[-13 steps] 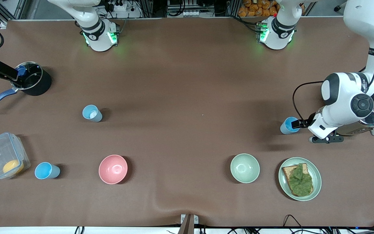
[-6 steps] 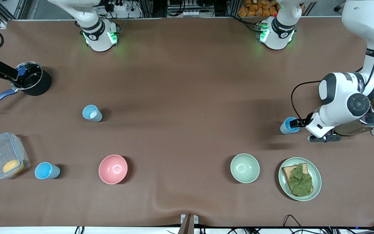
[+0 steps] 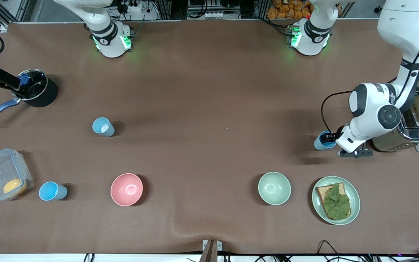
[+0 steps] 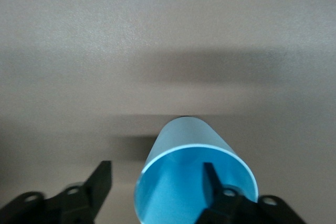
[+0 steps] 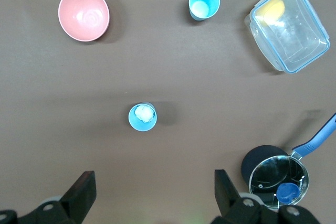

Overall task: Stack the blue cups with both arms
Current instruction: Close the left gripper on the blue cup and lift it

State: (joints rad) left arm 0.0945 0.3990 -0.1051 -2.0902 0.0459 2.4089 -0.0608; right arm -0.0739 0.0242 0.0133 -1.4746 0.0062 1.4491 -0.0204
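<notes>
At the right of the front view, the left gripper (image 3: 328,138) straddles the rim of a blue cup (image 3: 322,141) on the worktop (image 3: 209,91): jaws still apart, one finger (image 4: 212,182) inside, so closing would pinch the wall. Two more blue cups (image 3: 103,127) (image 3: 52,191) stand at left. The right gripper (image 5: 152,192) waits high above them, jaws wide, empty.

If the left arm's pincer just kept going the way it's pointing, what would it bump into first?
The blue cup, most likely. The left pincer is open, one finger already inside the rim and the other outside, so going on would probably bring it against the cup's wall or floor, then the table.
</notes>
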